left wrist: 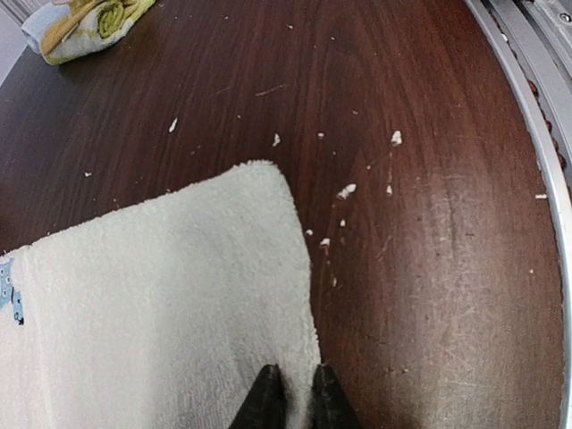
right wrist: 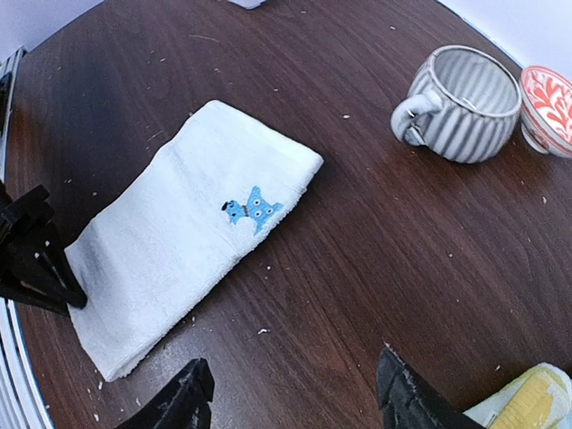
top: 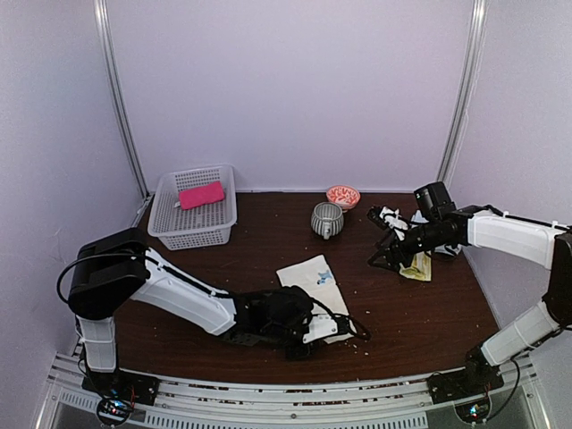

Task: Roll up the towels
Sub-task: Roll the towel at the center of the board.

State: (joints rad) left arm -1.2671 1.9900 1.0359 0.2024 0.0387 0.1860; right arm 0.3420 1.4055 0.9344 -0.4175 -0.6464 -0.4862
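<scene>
— Two questions: where is the cream-white terry hand towel with the small blue mark (right wrist: 197, 241), and what has hold of it?
— It lies flat and folded in the middle of the dark wooden tabletop (left wrist: 429, 223). The left arm's fingers (left wrist: 266, 404) sit at its near end, drawn almost together astride one edge; whether cloth is pinched I cannot tell. The right arm's fingers (right wrist: 189, 399) are spread wide, empty, off to its right.
— How to roll well?
— I'd lift the whole short end, not one corner, and curl it tight and level, keeping both sides even.
</scene>
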